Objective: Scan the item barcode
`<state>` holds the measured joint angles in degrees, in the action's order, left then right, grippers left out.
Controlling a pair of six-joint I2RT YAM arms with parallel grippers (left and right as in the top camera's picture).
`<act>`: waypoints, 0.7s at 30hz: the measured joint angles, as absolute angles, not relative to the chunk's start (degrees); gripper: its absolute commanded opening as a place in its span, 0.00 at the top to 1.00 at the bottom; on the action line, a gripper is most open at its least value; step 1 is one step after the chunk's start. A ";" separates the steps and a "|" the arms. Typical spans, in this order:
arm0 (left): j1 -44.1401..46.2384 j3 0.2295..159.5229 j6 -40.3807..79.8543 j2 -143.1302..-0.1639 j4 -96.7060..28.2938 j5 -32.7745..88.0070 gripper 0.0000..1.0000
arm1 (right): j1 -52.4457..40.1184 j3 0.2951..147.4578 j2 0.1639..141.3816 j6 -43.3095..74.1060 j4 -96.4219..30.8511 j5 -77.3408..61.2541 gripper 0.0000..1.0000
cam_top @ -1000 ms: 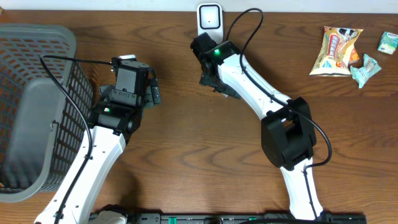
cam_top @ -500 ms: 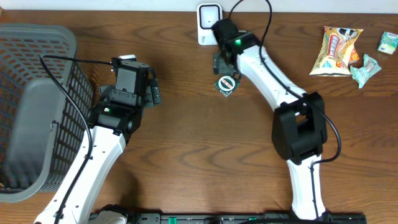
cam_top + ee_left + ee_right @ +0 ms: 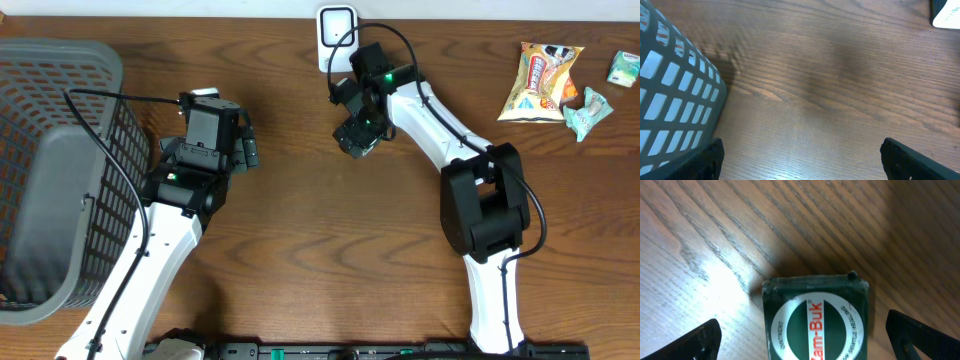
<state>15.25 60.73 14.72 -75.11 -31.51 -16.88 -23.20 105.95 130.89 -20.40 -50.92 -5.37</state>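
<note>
Grey lattice basket point(image 3: 670, 90) stands left on the wooden table point(image 3: 830, 100); jaws spread wide (tips at bottom corners).

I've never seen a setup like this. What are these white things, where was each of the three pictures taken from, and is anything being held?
These are two white robot arms at a wooden table, each ending in a two-finger gripper. One picture looks down from above. The other two come from small cameras on the wrists, so the dark shapes in their bottom corners are that arm's own fingers. On the table are a grey basket at the left, a white scanner at the far edge and snack packets at the far right. The right gripper hangs open over a small green Zam-Buk box, which lies on the wood between its fingers, not gripped. The left gripper is open too, over bare wood. Nothing is held.
</note>
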 measured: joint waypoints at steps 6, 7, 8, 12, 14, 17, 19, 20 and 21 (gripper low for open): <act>15.25 60.71 14.72 -75.11 -31.51 -16.88 0.02 | -23.07 101.84 130.89 -20.69 -45.04 -5.52 0.01; 15.25 60.71 14.72 -75.11 -31.48 -16.88 0.02 | -23.05 101.10 130.89 -20.08 -44.05 -5.56 0.01; 15.25 60.73 14.72 -75.11 -31.51 -16.88 0.03 | -23.05 100.71 130.89 -19.81 -43.55 -5.58 0.01; 15.25 60.71 14.72 -75.11 -31.51 -16.88 0.02 | -23.05 100.01 130.89 -17.37 -42.52 -5.50 0.09; 15.25 60.71 14.72 -75.11 -31.51 -16.88 0.02 | -23.05 100.01 130.89 -15.53 -42.59 -5.50 0.12; 15.25 60.73 14.72 -75.11 -31.51 -16.88 0.02 | -23.05 100.47 130.89 -12.38 -43.72 -5.56 0.13; 15.25 60.71 14.72 -75.11 -31.51 -16.88 0.02 | -23.05 101.01 130.89 -9.34 -45.34 -5.61 0.13; 15.25 60.71 14.72 -75.11 -31.48 -16.88 0.02 | -23.05 101.45 130.89 -7.05 -46.39 -5.61 0.13; 15.25 60.73 14.72 -75.11 -31.48 -16.88 0.03 | -23.05 101.73 130.89 -5.67 -47.13 -5.61 0.13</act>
<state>15.25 60.73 14.72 -75.11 -31.48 -16.88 -23.05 101.73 130.89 -5.67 -47.13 -5.61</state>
